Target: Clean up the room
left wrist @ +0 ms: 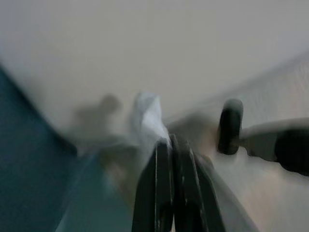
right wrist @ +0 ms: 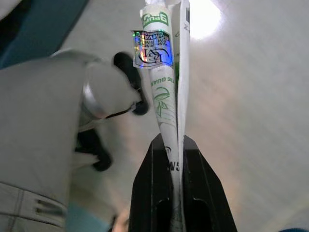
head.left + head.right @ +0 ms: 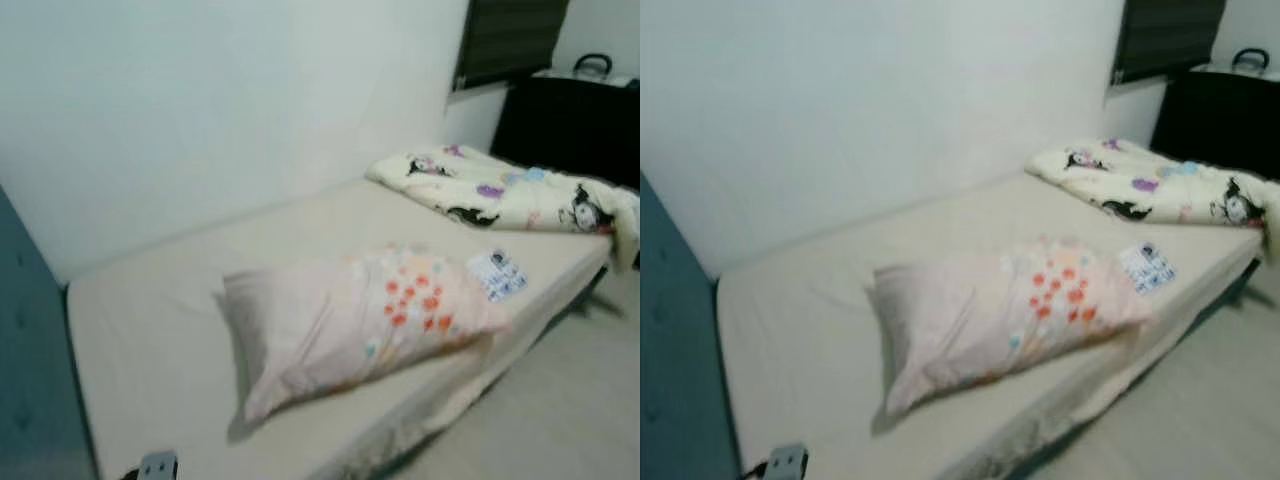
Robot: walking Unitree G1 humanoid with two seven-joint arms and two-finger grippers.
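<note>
In the right wrist view my right gripper [image 2: 176, 142] is shut on a folded white packet [image 2: 161, 72] with green print and a shiny sticker, held over pale floor. In the blurred left wrist view my left gripper [image 1: 171, 142] has its fingers pressed together, and a crumpled white scrap [image 1: 147, 113] sticks out from the tips. On the bed [image 3: 170, 330] lie a floral pillow [image 3: 360, 320], a folded cartoon-print blanket [image 3: 500, 190] at the far end, and a small white packet with blue print [image 3: 497, 273] near the right edge.
A teal headboard [image 3: 25, 360] stands at the left and a white wall runs behind the bed. A dark cabinet [image 3: 570, 125] stands at the far right under a dark blind. Pale floor [image 3: 560, 410] runs along the bed's right side. A small grey part [image 3: 158, 465] shows at the bottom edge.
</note>
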